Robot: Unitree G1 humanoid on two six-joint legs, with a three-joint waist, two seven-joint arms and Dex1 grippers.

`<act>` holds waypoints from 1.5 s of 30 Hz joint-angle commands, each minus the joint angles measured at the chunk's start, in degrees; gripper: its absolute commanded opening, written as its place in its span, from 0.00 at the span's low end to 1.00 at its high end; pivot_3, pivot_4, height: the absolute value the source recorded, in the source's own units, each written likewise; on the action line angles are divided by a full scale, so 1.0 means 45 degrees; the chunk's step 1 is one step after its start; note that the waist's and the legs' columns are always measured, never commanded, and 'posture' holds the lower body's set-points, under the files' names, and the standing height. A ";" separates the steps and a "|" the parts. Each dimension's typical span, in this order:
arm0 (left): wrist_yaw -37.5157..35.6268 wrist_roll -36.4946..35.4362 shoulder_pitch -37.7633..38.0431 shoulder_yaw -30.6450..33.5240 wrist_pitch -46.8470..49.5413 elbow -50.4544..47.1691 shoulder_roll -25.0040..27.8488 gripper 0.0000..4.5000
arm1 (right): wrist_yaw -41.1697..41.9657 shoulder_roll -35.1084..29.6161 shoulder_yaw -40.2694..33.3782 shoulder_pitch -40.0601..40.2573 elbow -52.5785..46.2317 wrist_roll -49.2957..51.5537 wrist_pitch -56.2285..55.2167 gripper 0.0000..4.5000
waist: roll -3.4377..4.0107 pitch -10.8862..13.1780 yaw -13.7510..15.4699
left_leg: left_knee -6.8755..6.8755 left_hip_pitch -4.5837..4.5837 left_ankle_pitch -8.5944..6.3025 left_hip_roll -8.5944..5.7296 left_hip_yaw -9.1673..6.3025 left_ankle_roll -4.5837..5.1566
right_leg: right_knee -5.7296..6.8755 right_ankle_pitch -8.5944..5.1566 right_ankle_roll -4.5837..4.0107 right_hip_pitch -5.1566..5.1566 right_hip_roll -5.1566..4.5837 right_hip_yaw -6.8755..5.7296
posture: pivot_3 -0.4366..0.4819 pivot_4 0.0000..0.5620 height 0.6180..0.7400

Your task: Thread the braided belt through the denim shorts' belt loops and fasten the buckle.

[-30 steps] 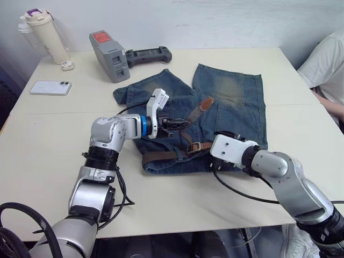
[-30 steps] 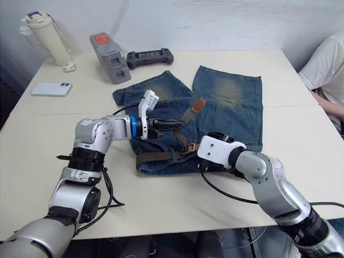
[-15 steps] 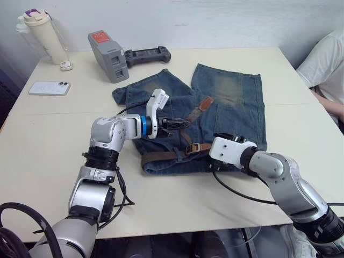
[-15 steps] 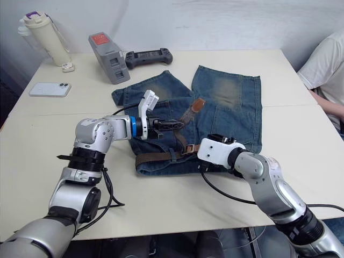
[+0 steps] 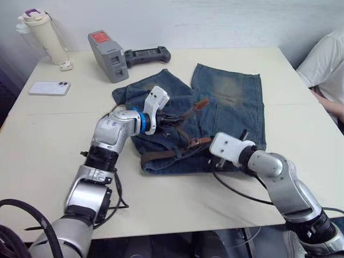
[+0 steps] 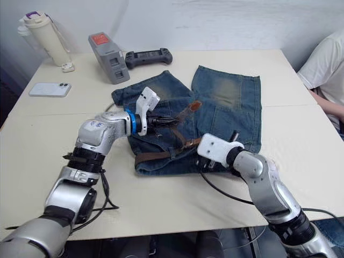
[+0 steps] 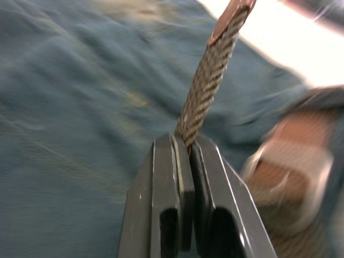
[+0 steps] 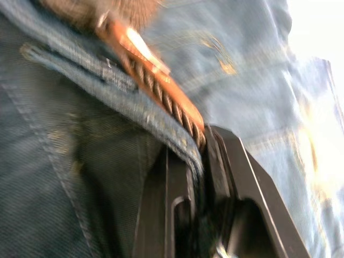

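table (image 5: 48,134) beige | bottle (image 5: 45,34) far left corner, small white item (image 5: 66,65) beside | phone (image 5: 50,87) left | grey device (image 5: 109,55) touching black controller (image 5: 146,55) | person's sleeve (image 5: 325,64) right

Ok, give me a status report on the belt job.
Left pincer shut on braided belt near its tip. Right pincer clamps denim shorts waistband and belt. Buckle unfastened.

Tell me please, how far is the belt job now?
Partly done: the braided belt already lies along the denim shorts' waistband. In hand: the left gripper is shut on the belt's free end, and the right gripper pinches belt and waistband edge. Left: fastening the buckle, which looks open.
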 commanded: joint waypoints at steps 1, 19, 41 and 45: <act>0.0019 0.1773 -0.0083 -0.0769 -0.3081 -0.0304 0.0601 0.00 | -0.0157 0.0595 -0.1067 -0.0451 -0.0863 0.0753 0.1275 0.00 | 0.0000 0.0000 0.0029 | 0.0000 -0.0002 0.0000 0.0000 -0.0002 0.0000 | -0.0001 0.0000 0.0000 0.0000 0.0001 -0.0001 | 0.48 0.27 1.00; -0.0297 0.4997 -0.0004 -0.1840 -0.6991 0.0755 0.1285 0.00 | -0.0567 0.0115 -0.0794 -0.1677 -0.1232 0.0885 0.1824 0.00 | 0.0001 0.0000 0.0003 | -0.0008 -0.0004 0.0000 0.0000 0.0005 0.0003 | 0.0002 0.0000 0.0001 -0.0007 0.0000 -0.0001 | 0.48 0.27 1.00; -0.0491 0.4082 0.0419 -0.0839 -0.6143 -0.0005 0.0884 0.00 | -0.1098 -0.1082 -0.0203 -0.1304 -0.0119 -0.0353 0.0549 0.00 | 0.0001 0.0001 0.0010 | 0.0002 -0.0005 0.0002 0.0000 0.0004 0.0006 | 0.0011 0.0000 0.0001 -0.0007 -0.0001 -0.0001 | 0.48 0.27 1.00; -0.0518 0.4554 0.0416 -0.1136 -0.6741 -0.0007 0.1067 0.00 | -0.1027 -0.1073 -0.0112 -0.1449 -0.0097 -0.0485 0.0545 0.00 | 0.0001 0.0001 0.0009 | 0.0003 -0.0005 0.0002 0.0000 0.0004 0.0006 | 0.0012 0.0000 0.0001 -0.0007 -0.0001 -0.0001 | 0.48 0.27 1.00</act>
